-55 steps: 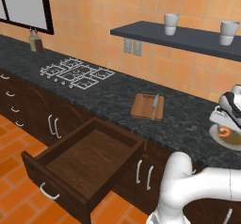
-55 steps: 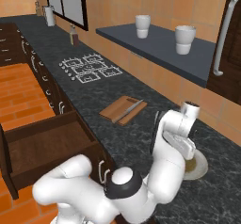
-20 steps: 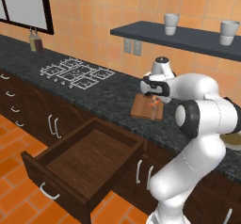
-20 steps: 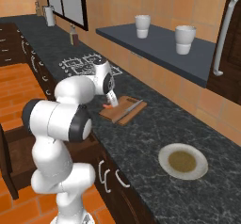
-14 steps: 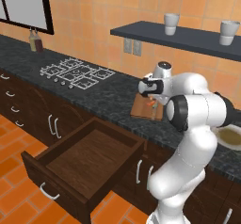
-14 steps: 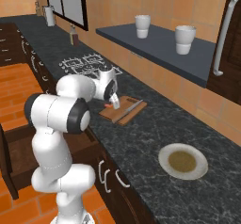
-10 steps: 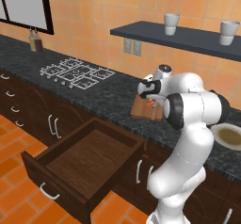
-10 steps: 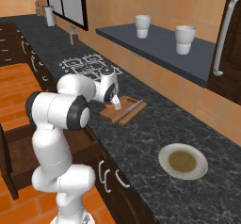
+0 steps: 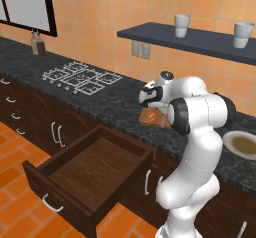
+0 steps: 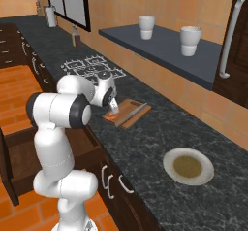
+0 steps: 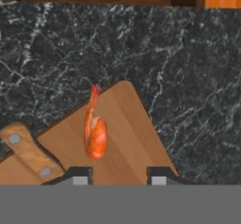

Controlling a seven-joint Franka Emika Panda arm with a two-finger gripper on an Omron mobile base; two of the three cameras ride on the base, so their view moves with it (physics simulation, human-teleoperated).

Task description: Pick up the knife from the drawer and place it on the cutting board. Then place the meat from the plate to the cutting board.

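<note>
Even, flat rendered light, no glare. Soft shadow under wall shelf (image 9: 190,39) and inside drawer (image 9: 92,168). Hand view slightly soft/blurry; base views sharp enough.

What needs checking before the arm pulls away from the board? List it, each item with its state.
1. Meat lying on the board: ok.
2. Knife on the board: ok.
3. Plate bare of meat: ok.
4. Gripper fingers parted, meat between neither: ok.
5. Meat fully clear of the fingertips: cannot tell, it lies close to them.
6. Drawer shut: not ok, it stands open.
</note>
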